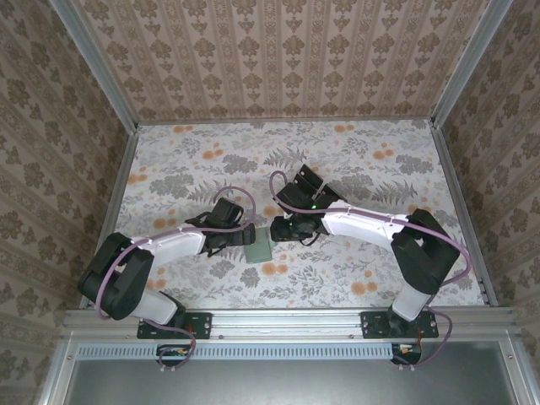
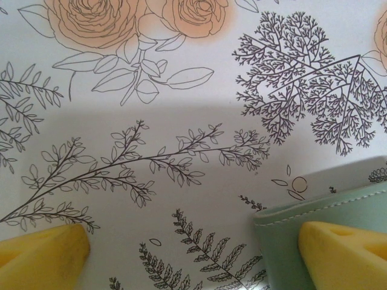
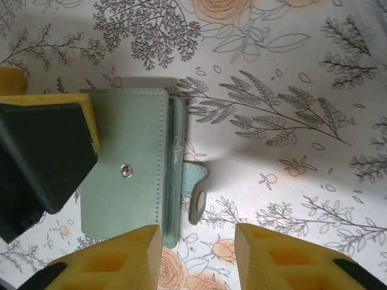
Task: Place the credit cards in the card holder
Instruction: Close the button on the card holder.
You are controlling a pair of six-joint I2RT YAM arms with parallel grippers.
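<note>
- Where the two arms meet near the middle of the desk [image 1: 380,169], the card holder [image 1: 257,246] lies flat on the flower-printed surface, between the left pincer [image 1: 239,234] and the right pincer [image 1: 283,228].
- Seen from the right wrist, the card holder [image 3: 130,151] is a sage-green wallet, folded shut, with a fine leather-like grain and matching stitching just inside its edges.
- A small silver snap stud [image 3: 126,171] sits on its upper face.
- A rounded tab [image 3: 198,196] sticks out past one long side and rests on the desk, unfastened.
- Along that same side the folded layers are offset, so a narrow strip of a lower layer shows beside the top one.
- The left wrist view catches one rounded corner of the card holder [image 2: 281,238], with pale stitching along its edge.
- The left pincer [image 2: 193,241] is spread wide and holds nothing.
- One yellow finger [image 2: 341,254] hangs over that corner, and the other is over bare desk, well apart from the wallet. Whether the finger presses on the wallet I cannot tell.
- From the right wrist, a yellow-and-black block [image 3: 42,151] of the left pincer covers the wallet's side opposite the tab.
- The right pincer [image 3: 199,238] is released, its yellow fingers [image 3: 284,260] parted with printed desk between them.
- One of them overlaps the wallet's short end, and nothing is grasped.
</note>
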